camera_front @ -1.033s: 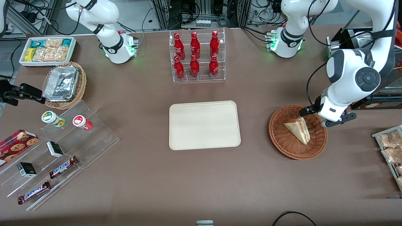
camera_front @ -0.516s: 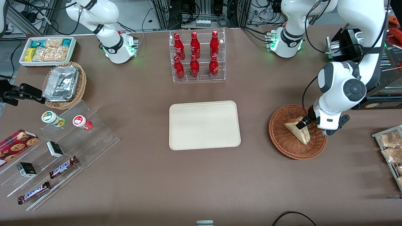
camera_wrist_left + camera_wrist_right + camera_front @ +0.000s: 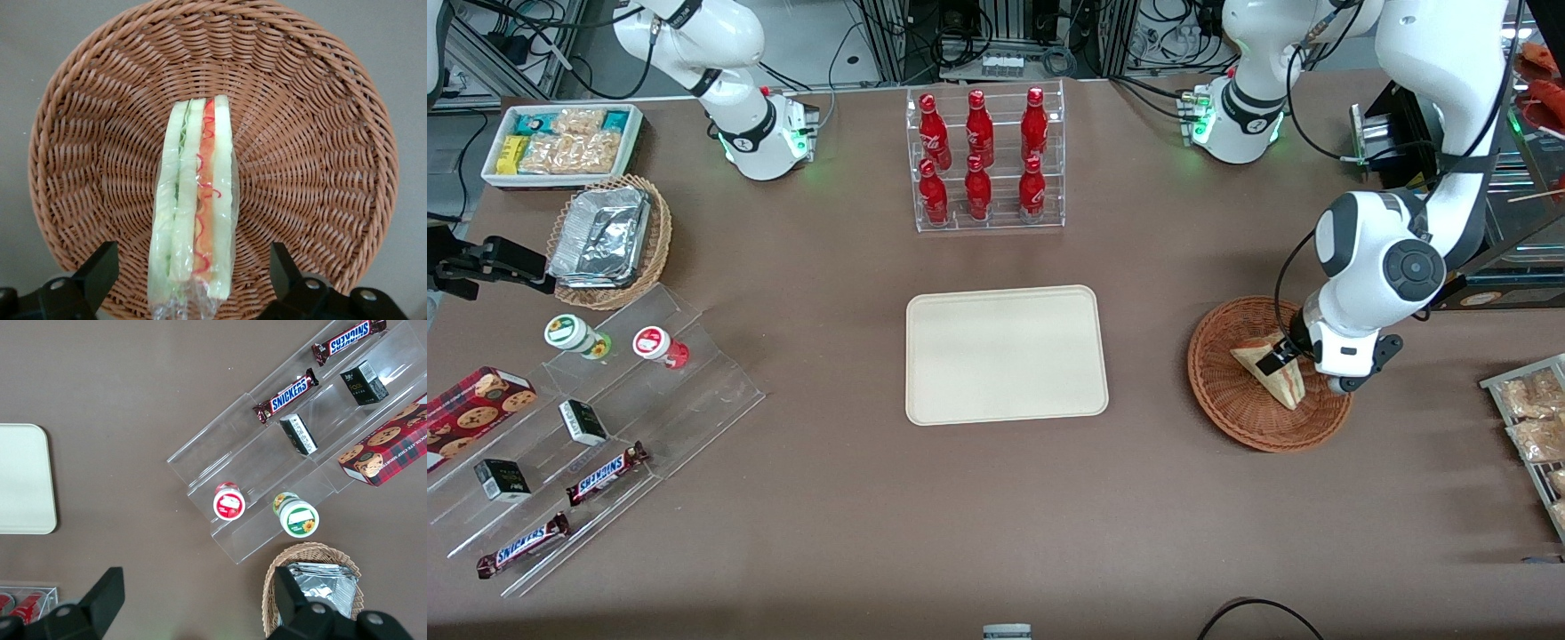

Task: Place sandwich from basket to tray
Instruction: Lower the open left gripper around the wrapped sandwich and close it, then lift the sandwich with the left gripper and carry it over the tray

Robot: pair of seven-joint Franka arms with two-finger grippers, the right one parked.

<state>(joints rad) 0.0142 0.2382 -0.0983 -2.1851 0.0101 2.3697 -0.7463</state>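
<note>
Toward the working arm's end of the table, the front view shows the gripper (image 3: 1282,359) above the basket (image 3: 1232,404), over the sandwich (image 3: 1272,373). A second ago it hung over the basket's rim, above and to one side of the wedge; half a second ago it had dropped and swung in toward the bread; now it sits lower again, with its dark fingertips in the air above the sandwich. The sandwich itself has not shifted and lies in the same spot in the basket. The tray (image 3: 1005,354) waits bare at mid-table, well apart from the basket, with nothing on it yet.

From the left wrist view, the sandwich (image 3: 193,207) stands on edge in its clear wrap, its red-orange and green layers facing the camera, resting on the weave of the basket (image 3: 320,133). The fingers (image 3: 100,270) stand wide, one on each side of the wedge, with a clear gap to the bread on both sides, so nothing is held.

My reading is that the descent is still under way and the grasp comes next: closing on the two bread faces, then lifting and carrying across to the tray.
</note>
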